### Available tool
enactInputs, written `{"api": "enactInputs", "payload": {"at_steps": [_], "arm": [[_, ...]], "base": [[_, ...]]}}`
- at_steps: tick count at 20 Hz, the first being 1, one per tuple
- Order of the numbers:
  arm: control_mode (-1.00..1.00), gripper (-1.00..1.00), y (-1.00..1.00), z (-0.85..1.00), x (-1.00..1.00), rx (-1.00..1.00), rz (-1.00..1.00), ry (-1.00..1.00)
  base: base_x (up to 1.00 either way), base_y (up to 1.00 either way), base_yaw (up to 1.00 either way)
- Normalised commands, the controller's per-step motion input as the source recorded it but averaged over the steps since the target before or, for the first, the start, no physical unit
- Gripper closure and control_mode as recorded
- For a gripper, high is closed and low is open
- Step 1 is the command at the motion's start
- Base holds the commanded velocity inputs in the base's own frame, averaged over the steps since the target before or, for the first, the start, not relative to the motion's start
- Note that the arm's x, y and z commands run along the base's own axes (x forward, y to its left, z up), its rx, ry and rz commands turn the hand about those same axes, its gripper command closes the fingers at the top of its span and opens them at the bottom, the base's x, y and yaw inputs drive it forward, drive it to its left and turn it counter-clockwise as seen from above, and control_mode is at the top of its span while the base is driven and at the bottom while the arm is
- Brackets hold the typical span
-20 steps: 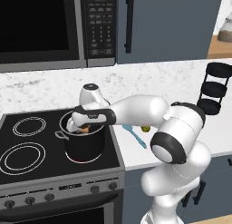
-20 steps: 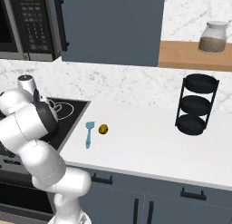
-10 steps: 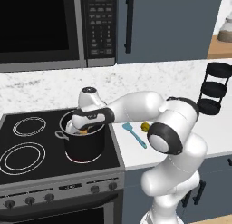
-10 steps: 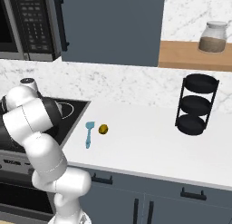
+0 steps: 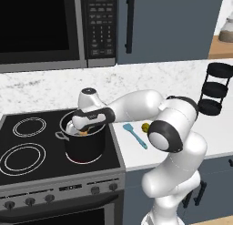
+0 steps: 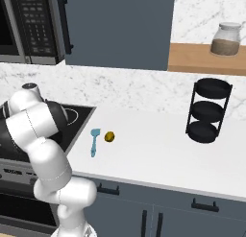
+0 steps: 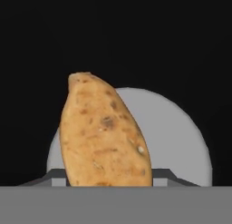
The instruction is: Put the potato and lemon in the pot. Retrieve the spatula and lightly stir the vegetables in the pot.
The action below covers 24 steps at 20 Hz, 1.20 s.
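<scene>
From my remote seat, scanning left to right, the stove came first, with the pot [image 5: 85,144] standing on a front burner. My claw [image 5: 82,130] hung just over the pot's open mouth, closed partway around the potato [image 7: 104,134]. In the hand view, the potato stood with its long axis running along the claw and pointing into the dark inside of the pot. The drop therefore lay straight below, and I judged that letting go was all the move needed. Further right, on the white worktop [image 6: 158,149], the spatula [image 6: 94,141] lay with its blade away from me. The lemon [image 6: 109,136] sat just beside it on the right, well apart from the claw.
</scene>
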Motion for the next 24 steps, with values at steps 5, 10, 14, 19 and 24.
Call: {"api": "enactInputs", "payload": {"at_steps": [5, 10, 14, 19, 24], "arm": [[-1.0, -1.0, 0.0, 0.0, 0.0, 0.0, 0.0, 0.0], [-1.0, -1.0, 0.0, 0.0, 0.0, 0.0, 0.0, 0.0], [-1.0, -1.0, 0.0, 0.04, 0.0, 0.0, 0.0, 0.0], [-1.0, -1.0, 0.1, 0.43, 0.0, 0.01, 0.0, -0.03], [-1.0, -1.0, 0.01, 0.67, 0.0, 0.0, 0.0, 0.0]], "base": [[0.0, 0.0, 0.0], [0.0, 0.0, 0.0], [0.0, 0.0, 0.0], [0.0, 0.0, 0.0], [0.0, 0.0, 0.0]]}}
